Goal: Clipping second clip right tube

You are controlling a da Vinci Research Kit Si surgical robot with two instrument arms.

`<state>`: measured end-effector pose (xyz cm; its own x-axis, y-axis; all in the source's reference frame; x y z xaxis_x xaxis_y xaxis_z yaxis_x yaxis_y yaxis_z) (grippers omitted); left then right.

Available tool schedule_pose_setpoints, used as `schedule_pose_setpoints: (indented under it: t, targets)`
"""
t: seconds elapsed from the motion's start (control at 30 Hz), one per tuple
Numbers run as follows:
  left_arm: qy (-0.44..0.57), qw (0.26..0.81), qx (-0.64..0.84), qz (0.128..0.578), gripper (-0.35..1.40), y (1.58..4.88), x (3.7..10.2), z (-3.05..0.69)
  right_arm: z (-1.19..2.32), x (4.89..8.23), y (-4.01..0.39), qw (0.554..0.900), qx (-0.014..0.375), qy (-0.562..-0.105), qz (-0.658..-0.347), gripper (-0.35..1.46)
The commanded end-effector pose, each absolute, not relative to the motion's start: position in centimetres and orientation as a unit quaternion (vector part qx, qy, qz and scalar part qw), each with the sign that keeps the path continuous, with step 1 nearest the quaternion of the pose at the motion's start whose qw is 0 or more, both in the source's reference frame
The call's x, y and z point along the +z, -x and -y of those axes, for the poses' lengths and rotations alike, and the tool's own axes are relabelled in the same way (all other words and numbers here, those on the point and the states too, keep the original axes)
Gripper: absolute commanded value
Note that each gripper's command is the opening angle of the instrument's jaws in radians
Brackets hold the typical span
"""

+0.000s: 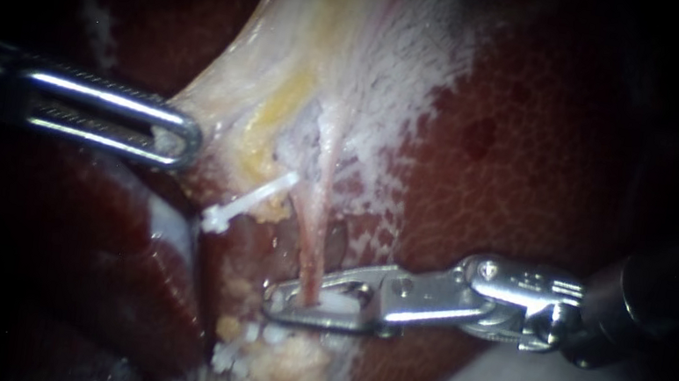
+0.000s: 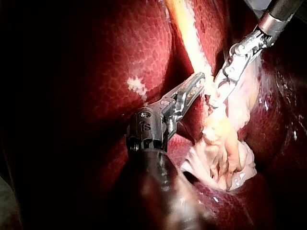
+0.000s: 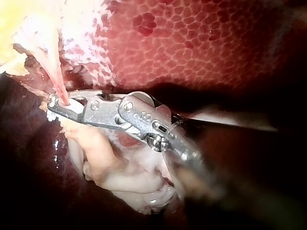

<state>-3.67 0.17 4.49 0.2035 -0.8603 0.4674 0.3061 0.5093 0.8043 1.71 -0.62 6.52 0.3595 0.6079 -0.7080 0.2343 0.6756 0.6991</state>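
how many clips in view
At least 3. One clip sits on pale tissue near the left instrument; another clip is in the right instrument, around the pink tube; more white clip ends show just below the jaws. More may be hidden.

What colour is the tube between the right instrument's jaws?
Pinkish red; the tube shows best in the endoscope view.

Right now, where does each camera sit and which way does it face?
Endoscope: near the tissue, facing the liver; left instrument and right instrument enter from opposite sides.
Left wrist: on the left arm, facing its jaws shut on pale tissue.
Right wrist: on the right arm, facing its jaws holding a white clip at the tube.
Both wrist views show the right instrument.
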Motion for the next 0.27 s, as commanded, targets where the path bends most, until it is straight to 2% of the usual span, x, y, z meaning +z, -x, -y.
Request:
schedule_pose_setpoints:
  t: [0.03,0.27]
  targets:
    - [-0.285,0.721,-0.405,0.484,-0.20,3.67,4.49,-0.17,0.64,6.53,-1.71,0.731,0.127,-0.382,-0.551,-0.35]
    - [-0.285,0.721,-0.406,0.484,-0.20,3.70,4.50,-0.18,0.66,6.55,-1.70,0.730,0.130,-0.385,-0.549,-0.35]
